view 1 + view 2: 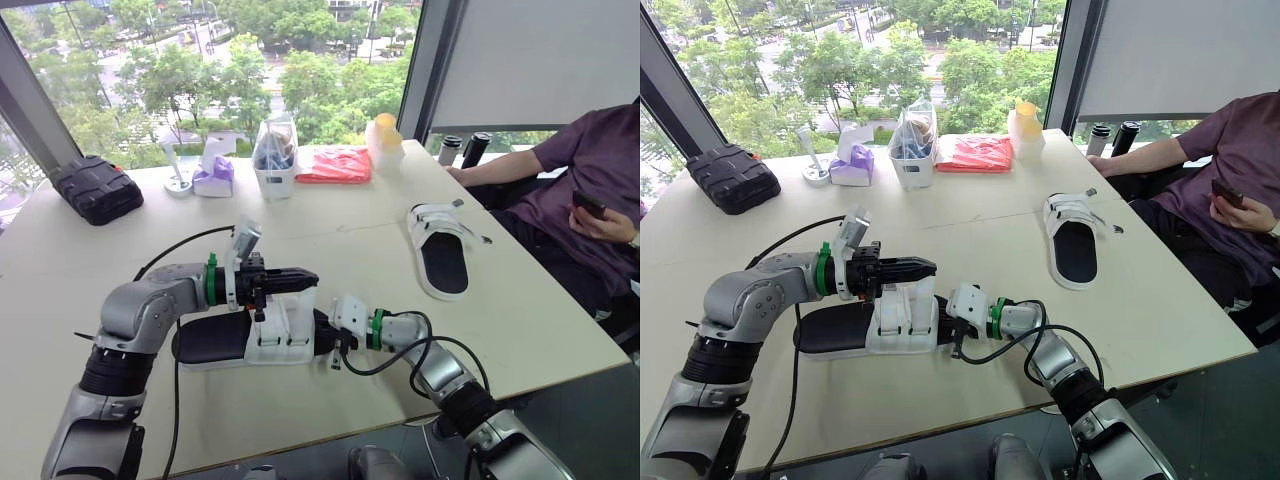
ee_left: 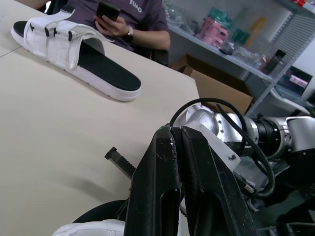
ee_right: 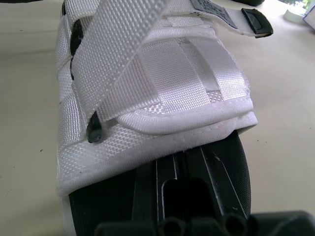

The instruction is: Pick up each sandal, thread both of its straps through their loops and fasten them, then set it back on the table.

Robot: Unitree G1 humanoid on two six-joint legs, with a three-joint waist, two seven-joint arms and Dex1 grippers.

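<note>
Two sandals on your bench (image 1: pixel 330 225), same build: smooth black footbed (image 1: pixel 212 340), white upper (image 3: pixel 162 73) of coarse woven webbing, little black loops (image 3: pixel 94 132). The far sandal (image 1: pixel 441 258) lies flat over by the seated person (image 1: pixel 590 170), while the near sandal (image 1: pixel 250 342) sits by the front edge between your hands, one broad strap (image 3: pixel 118 44) slanting up across its upper. Your left hand (image 1: pixel 308 279) hovers just over that upper with its black fingers pressed together, can't tell if it's pinching any strap, and your right hand (image 1: pixel 330 340) is at the sandal's open end, no telling how wide it is.
</note>
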